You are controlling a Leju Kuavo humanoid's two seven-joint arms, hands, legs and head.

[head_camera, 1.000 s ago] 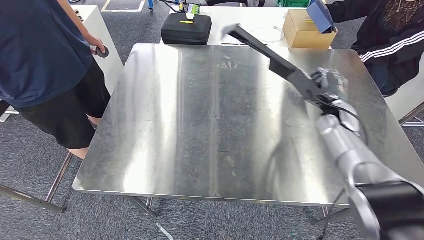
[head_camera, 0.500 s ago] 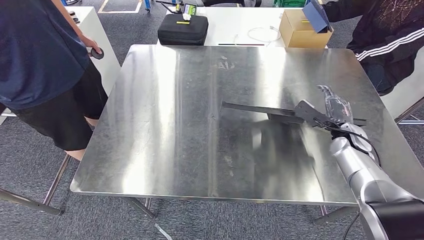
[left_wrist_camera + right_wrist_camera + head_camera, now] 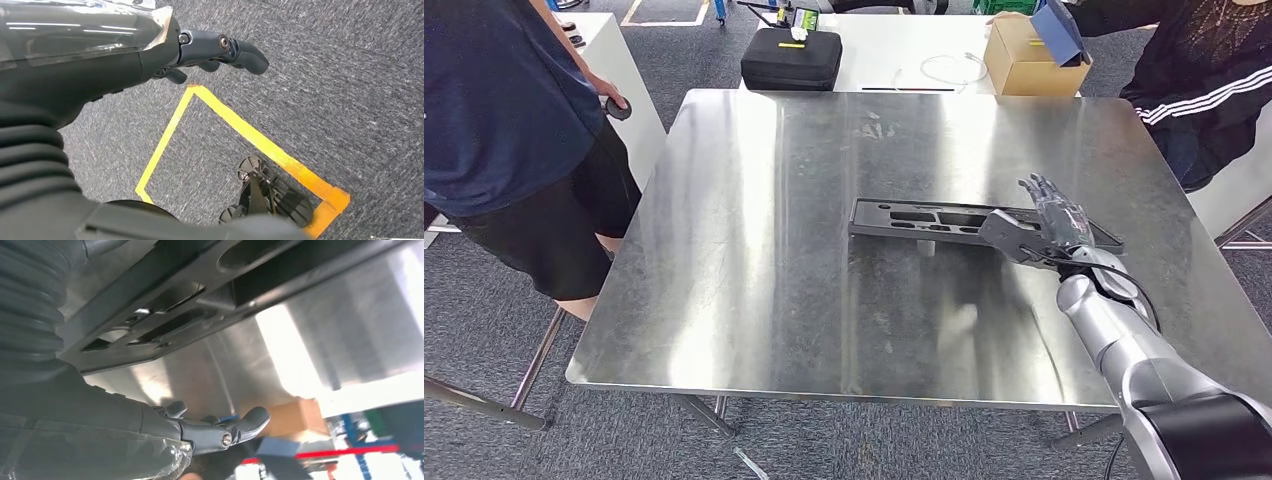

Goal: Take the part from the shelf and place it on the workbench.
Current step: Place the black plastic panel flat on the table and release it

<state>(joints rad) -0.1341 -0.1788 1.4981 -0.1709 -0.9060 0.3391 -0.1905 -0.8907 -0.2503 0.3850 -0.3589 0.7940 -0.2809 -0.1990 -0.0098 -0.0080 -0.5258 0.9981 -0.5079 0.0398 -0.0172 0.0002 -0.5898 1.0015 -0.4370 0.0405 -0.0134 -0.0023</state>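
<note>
While the part (image 3: pixel 934 219) lies flat on the workbench (image 3: pixel 754 250), right of its middle, the right hand (image 3: pixel 1046 228) sits at its near-right end. Fingers look spread over it, and they're not gripping.

bench (image 3: pixel 754 250): bare sheet metal, brushed and glossy, with streaked glare and fine scuffs
part (image 3: pixel 924 218): dark matt panel with slots cut through, looks like moulded plastic
right hand (image 3: pixel 1042 228): grey hard shell with darker fingers (image 3: pixel 1036 187)
right arm (image 3: pixel 1114 335): smooth silver metal, satin sheen
floor (image 3: pixel 320 90): rough grey carpet crossed by glossy yellow tape (image 3: pixel 260 145)
case (image 3: pixel 791 58): black, matt, textile look
box (image 3: pixel 1022 60): plain brown cardboard
</note>
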